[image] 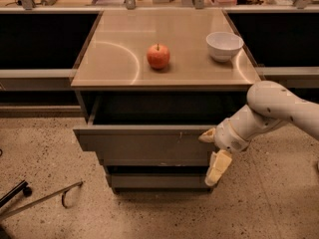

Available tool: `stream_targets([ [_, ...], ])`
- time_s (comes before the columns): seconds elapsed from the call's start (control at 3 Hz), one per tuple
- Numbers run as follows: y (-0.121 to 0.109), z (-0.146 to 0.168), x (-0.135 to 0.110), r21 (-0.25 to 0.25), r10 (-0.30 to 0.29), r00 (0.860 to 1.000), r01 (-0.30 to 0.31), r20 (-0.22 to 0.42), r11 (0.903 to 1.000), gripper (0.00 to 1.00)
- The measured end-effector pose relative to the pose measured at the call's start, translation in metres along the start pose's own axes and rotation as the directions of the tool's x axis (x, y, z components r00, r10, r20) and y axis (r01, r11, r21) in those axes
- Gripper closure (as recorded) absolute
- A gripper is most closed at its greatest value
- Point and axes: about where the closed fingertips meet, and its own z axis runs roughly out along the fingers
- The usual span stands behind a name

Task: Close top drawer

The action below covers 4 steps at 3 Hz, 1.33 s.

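The top drawer (144, 141) of the cabinet stands pulled out, its wide grey front panel jutting past the tan tabletop (119, 59) and its dark inside showing. My gripper (213, 152) is at the right end of the drawer front. It is open: one pale finger (207, 135) rests against the panel's upper right part, and the other finger (218, 167) hangs down below the panel's lower edge. The white arm (276, 108) reaches in from the right.
A red apple (158, 56) and a white bowl (224, 45) sit on the tabletop. A narrower grey drawer front (154, 180) lies below the top drawer. A thin metal rod with a hook (45, 199) lies on the speckled floor at lower left. Dark counters flank the cabinet.
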Motion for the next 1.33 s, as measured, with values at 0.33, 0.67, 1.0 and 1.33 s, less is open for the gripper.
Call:
stream_targets([
  [0.33,-0.019,-0.006,-0.008,0.034,-0.011,1.0,0.011,0.014,0.9994,0.0],
  [0.67,-0.051,-0.011,-0.026,0.073,-0.036,0.999,0.034,0.035,0.9968,0.0],
  [1.0,-0.067,-0.019,-0.036,0.1,-0.053,0.998,0.048,0.045,0.9938,0.0],
  [1.33,-0.067,-0.019,-0.036,0.1,-0.053,0.998,0.048,0.045,0.9938,0.0],
])
